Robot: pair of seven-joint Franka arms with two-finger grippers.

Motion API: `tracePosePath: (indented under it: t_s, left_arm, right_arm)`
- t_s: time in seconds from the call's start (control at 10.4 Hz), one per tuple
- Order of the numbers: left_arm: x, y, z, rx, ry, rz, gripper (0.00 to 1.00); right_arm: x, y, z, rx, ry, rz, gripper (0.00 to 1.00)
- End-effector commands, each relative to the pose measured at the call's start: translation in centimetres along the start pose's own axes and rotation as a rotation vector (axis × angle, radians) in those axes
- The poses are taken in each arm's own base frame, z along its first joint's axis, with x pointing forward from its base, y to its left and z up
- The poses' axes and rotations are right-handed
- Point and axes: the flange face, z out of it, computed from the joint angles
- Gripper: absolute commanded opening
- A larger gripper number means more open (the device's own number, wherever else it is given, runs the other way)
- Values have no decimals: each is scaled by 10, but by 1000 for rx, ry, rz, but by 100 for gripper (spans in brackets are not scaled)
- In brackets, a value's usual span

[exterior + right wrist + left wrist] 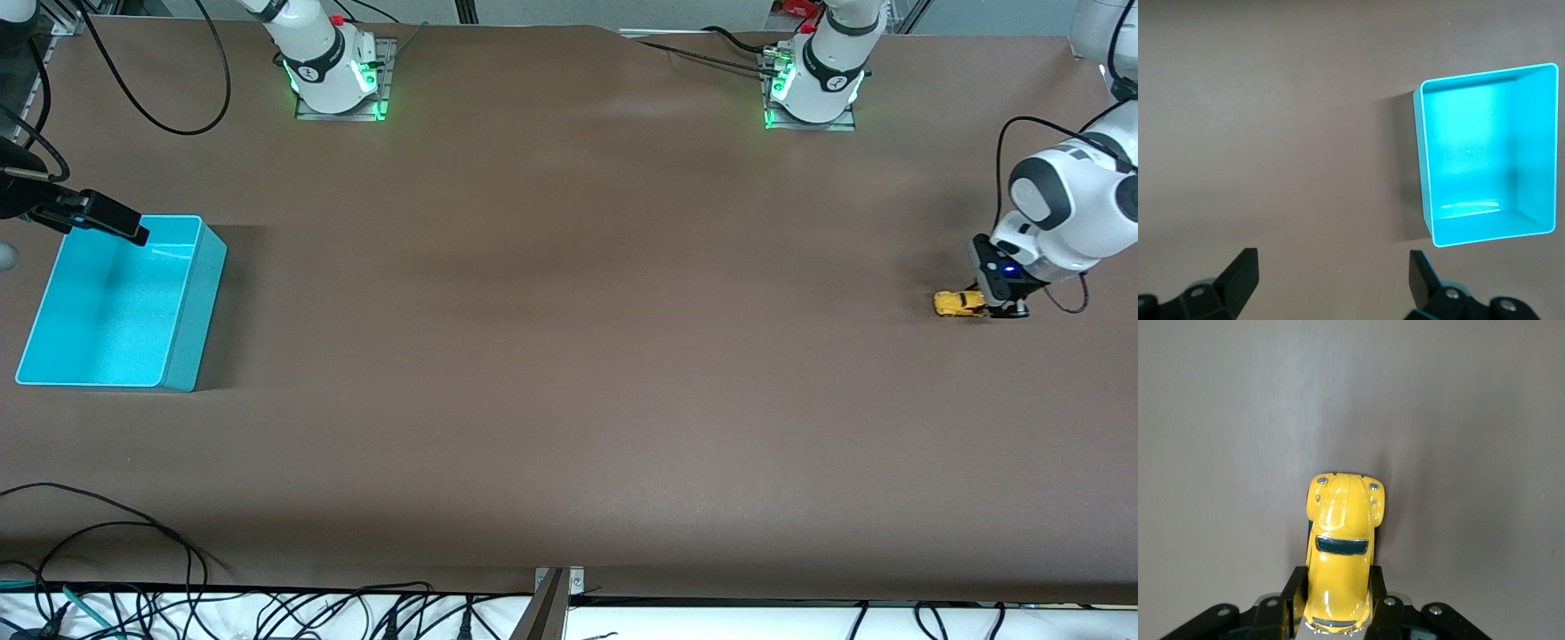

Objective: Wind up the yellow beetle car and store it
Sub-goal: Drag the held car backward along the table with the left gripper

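Front view: the tiny yellow beetle-shaped toy car [958, 303] sits on the brown counter [569, 373] at the left arm's end, its rear clamped by the left gripper [994, 307], well apart from the turquoise plastic bin [191, 311].

Left wrist view: the car's long axis points straight away from the gripper.

Right wrist view: the right gripper [1331, 273] waits, spread wide and empty, beside the bin.

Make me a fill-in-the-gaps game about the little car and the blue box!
1. The left hand is shut on the ____ beetle car.
2. The turquoise bin has ____ inside it.
3. The right hand hangs with its fingers ____, beside the turquoise bin.
4. The beetle car is at the ____ arm's end of the table.

Missing words: yellow; nothing; open; left
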Motion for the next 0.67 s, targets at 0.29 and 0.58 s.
tracePosePath:
  t_s: [0.29, 0.58]
  left_arm:
    - [-58, 42, 70, -119, 12, 46, 0]
    - [-61, 33, 61, -99, 5, 32, 99]
  right_arm:
    - [-2, 3, -7, -10, 5, 1, 100]
    - [-2, 2, -7, -10, 3, -1, 100]
